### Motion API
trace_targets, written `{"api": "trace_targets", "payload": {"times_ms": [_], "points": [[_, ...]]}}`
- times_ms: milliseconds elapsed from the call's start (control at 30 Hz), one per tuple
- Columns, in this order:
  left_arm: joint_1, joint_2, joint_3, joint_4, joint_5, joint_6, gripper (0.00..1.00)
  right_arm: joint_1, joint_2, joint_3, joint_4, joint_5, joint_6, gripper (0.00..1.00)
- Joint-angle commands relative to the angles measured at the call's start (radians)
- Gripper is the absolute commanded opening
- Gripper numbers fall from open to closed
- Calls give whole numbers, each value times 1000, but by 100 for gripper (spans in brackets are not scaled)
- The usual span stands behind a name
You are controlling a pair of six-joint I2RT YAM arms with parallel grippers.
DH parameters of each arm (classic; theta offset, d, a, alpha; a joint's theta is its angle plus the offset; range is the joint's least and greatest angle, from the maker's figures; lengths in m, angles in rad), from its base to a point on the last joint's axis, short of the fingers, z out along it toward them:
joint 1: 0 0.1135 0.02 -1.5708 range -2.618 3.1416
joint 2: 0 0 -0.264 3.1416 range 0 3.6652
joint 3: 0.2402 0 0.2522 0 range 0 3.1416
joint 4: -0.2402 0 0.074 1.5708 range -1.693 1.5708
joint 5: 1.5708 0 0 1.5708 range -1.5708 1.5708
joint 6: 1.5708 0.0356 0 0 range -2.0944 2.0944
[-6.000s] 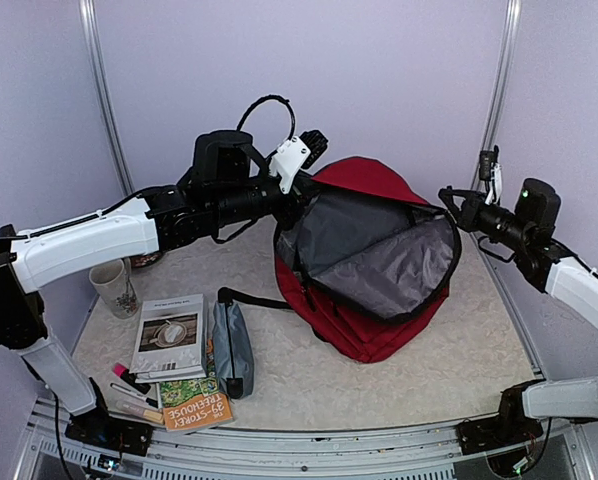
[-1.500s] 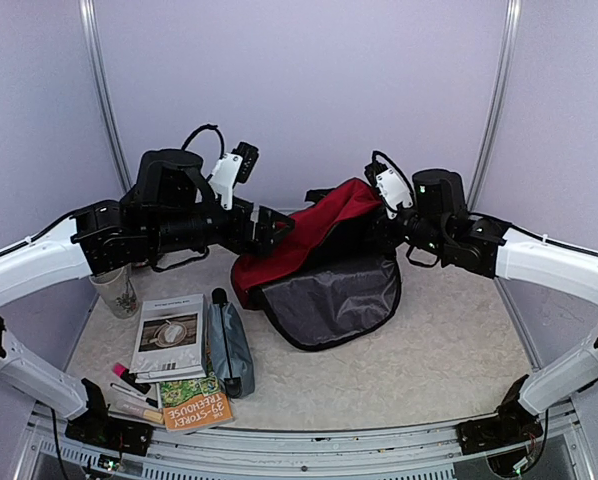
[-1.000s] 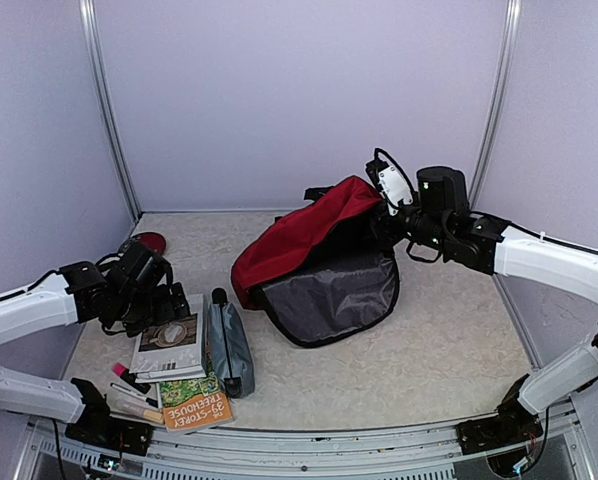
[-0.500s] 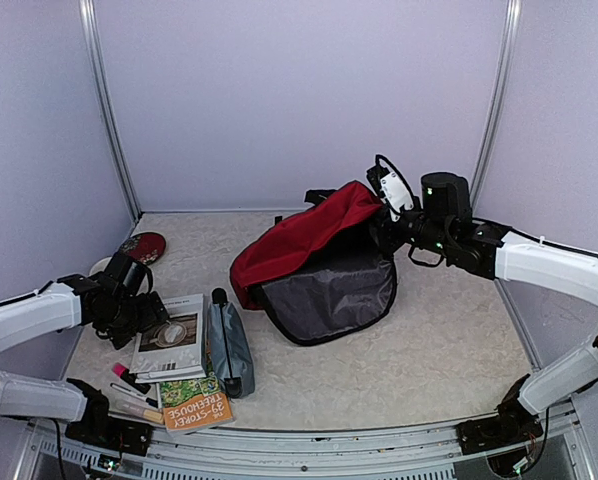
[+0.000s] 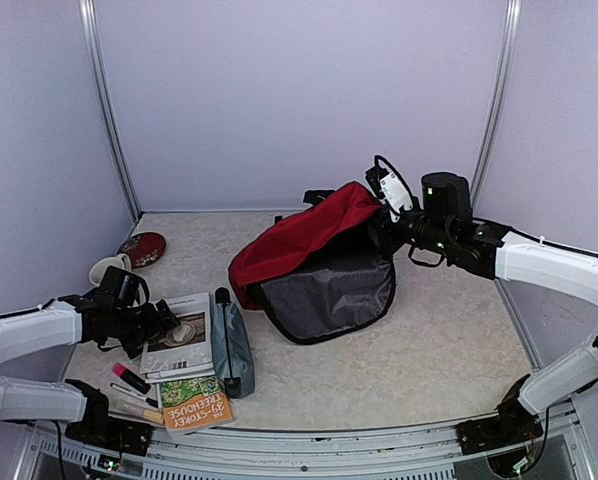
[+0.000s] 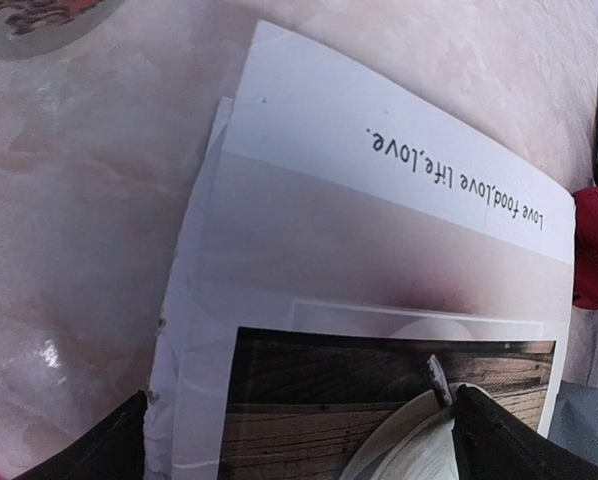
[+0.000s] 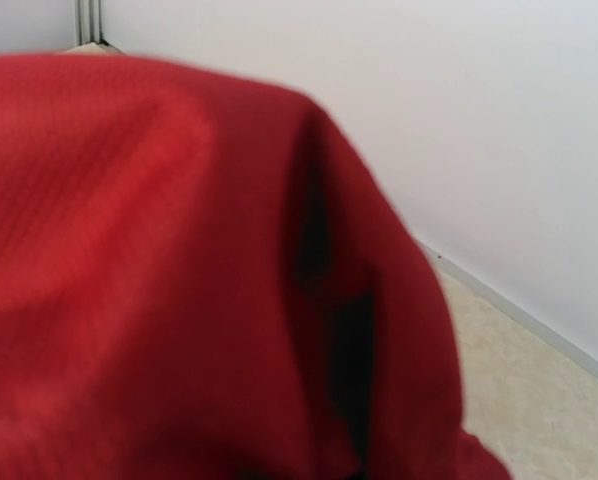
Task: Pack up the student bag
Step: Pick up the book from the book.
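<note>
The student bag is dark red and stands mid-table, its grey lining facing the front. My right gripper is shut on the bag's upper rim and holds that edge raised. In the right wrist view red bag fabric fills much of the frame and hides the fingers. My left gripper is low at the front left and open. Its two dark fingertips straddle the near end of a white magazine with nothing between them. That magazine lies flat on the table.
A grey zip pouch lies right of the magazine. An orange book and a pink marker sit near the front edge. A cup and a round red disc are at the left wall.
My left arm has left the bag, dropped to the front left and moved over the magazine, now open. The right gripper has moved left and a little down and holds the bag's rim.
</note>
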Motion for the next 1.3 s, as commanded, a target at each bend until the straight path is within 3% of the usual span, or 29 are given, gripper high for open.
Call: {"api": "trace_targets", "payload": {"times_ms": [0, 233, 300, 567, 733, 867, 1267], "points": [[2, 70, -12, 73, 89, 75, 99, -7, -5, -1, -19, -28, 2, 0], [2, 146, -20, 194, 151, 135, 99, -7, -12, -4, -21, -44, 18, 0], [2, 156, -17, 225, 175, 151, 93, -7, -4, 8, -28, -48, 23, 0], [-7, 84, -9, 281, 194, 186, 26, -7, 3, 10, -31, -60, 53, 0], [-29, 52, 5, 282, 194, 197, 1, -7, 6, 14, -36, -62, 62, 0], [-69, 39, 36, 267, 176, 198, 0, -7, 9, 24, -43, -64, 62, 0], [-293, -107, 348, -28, -281, 274, 0, -16, 61, 104, -93, -10, 112, 0]]}}
